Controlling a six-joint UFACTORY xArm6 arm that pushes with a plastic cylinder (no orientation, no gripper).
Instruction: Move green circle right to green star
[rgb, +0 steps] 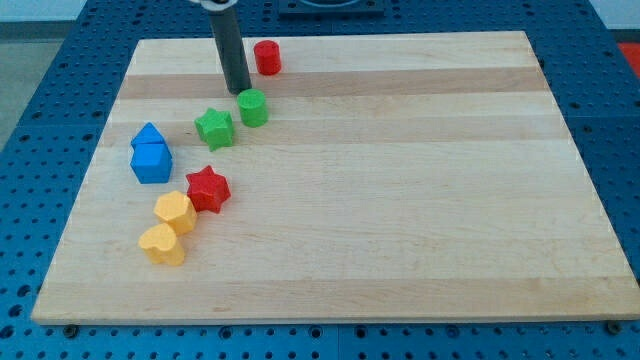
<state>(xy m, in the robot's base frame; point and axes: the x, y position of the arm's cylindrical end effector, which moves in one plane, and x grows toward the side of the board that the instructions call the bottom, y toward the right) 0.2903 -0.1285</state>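
**Green circle sits just right of green star — placement step at or near its end**

- Task things: green circle (253, 107) lies at far left of the desk (400, 200), just right of and slightly farther than the green star (214, 128). The two are very close; can't tell if they touch or if a thin gap remains.
- My tip (240, 91) is down on the desk, at the circle's far-left edge, touching it or a hair off. The rod rises straight toward the view's top.
- Gripper: there is none on this rig, just the bare rod. No jaws to spread or pinch, and it holds nothing; at most it presses the side of the circle.
- Step judgement: circle already looks placed on the star's right. If a tighter fit is wanted, a short nudge toward near-left would close the gap. From its present spot the tip would push the circle toward near-right, so it needs to come round to the circle's right side first.
- Risk: pushing too hard shoves the star toward the blue blocks (151, 155).
- Others well clear of the action: red cylinder (267, 57) just right of the rod, red star (208, 188), two yellow blocks (168, 228) nearer, on the left.
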